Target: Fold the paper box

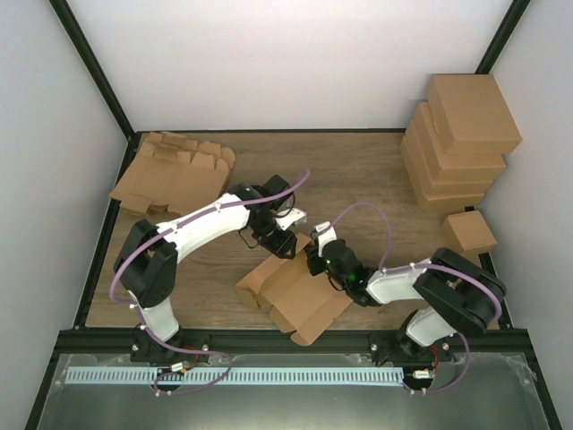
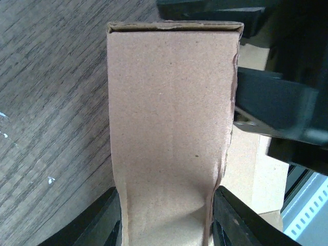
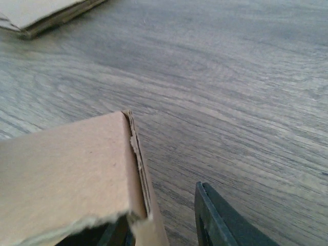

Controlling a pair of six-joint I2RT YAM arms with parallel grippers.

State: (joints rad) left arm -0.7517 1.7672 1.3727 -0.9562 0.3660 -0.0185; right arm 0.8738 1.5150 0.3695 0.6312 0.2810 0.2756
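The box [image 1: 295, 300] sits low-centre in the top view, just above the arm bases. It's half-formed - a few panels are up and the rest is splayed on the table [image 1: 376, 179]. Looks like the mid-fold stage to me: walls getting stood up, nothing tucked or locked yet.

The left gripper [image 1: 276, 240] comes in from the upper left of the box and is clamped on one upright panel. In its wrist view the card fills the whole gap between the fingers [image 2: 105, 228], so I'd call that a real grip.

The right gripper [image 1: 316, 258] is just beside it, to the right in the top view. Its wrist view has a card corner in the lower left and one finger [image 3: 220, 220] at the bottom, with bare table showing between the two. So its fingers are apart and not pinching anything, as far as I can tell.

My guess at the next move: left steadies that wall while right finds the neighbouring flap and pushes it over. It should press near the crease rather than mid-panel, since thin card like this probably buckles easily. The two grippers are also crowded together, so there's not much room to swing.

Flat blanks [image 1: 170, 175] lie upper left and finished boxes [image 1: 461, 134] are stacked upper right - both well apart from the work.
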